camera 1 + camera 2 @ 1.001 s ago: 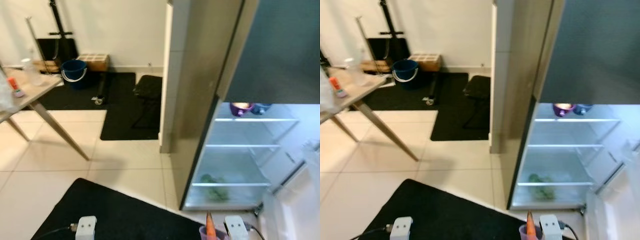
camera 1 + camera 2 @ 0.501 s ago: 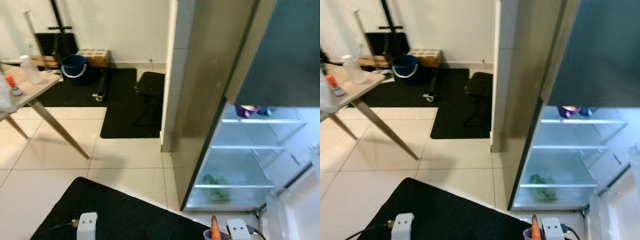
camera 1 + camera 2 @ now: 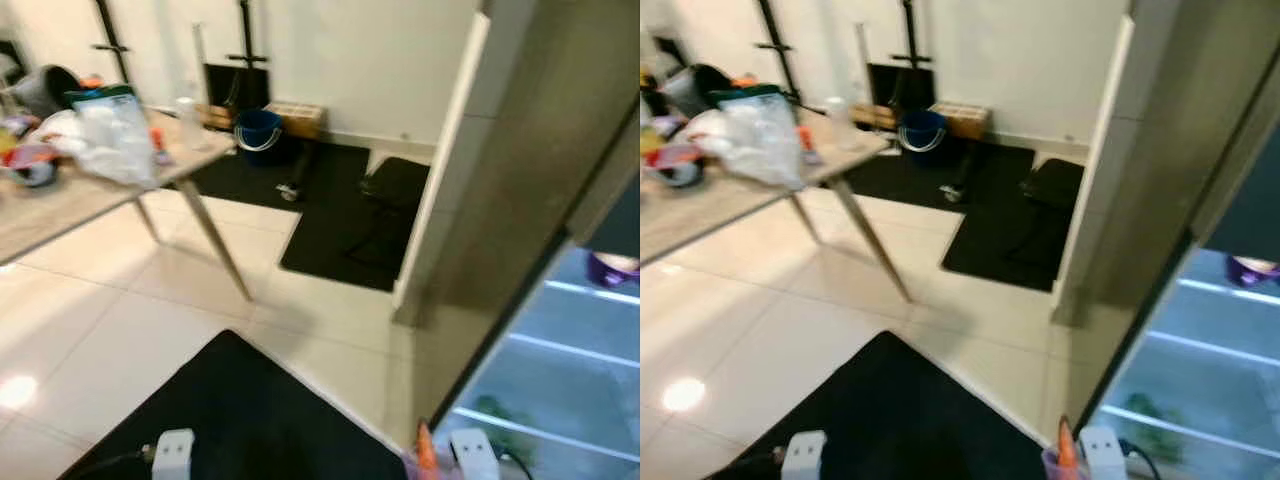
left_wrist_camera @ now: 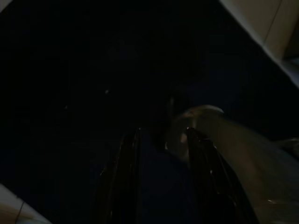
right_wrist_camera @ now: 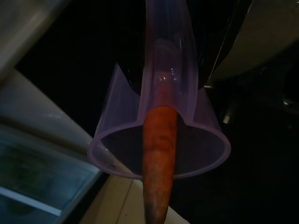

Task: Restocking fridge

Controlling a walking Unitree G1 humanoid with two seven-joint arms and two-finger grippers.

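My right gripper [image 5: 170, 70] is shut on the wall of a clear purple cup [image 5: 210, 140] with an orange carrot [image 5: 159, 154] standing in it. The carrot tip [image 3: 425, 455] pokes up at the bottom edge of the left eye view, beside the right wrist mount [image 3: 468, 450]. The open fridge [image 3: 560, 400] glows at the right, with a purple bowl [image 3: 612, 268] on an upper shelf and green vegetables [image 3: 493, 412] on a lower one. My left gripper [image 4: 161, 135] hangs low over dark floor, fingers apart and holding nothing.
A wooden table [image 3: 60, 200] at the left carries a white plastic bag [image 3: 110, 140] and other items. A black mat [image 3: 230, 420] lies underfoot. A blue bucket [image 3: 258, 130] and stands sit by the far wall. Pale tiles stretch between.
The camera has swung left: the table now takes up the left side and the fridge has slid to the right edge. The cup and carrot stay in my right gripper.
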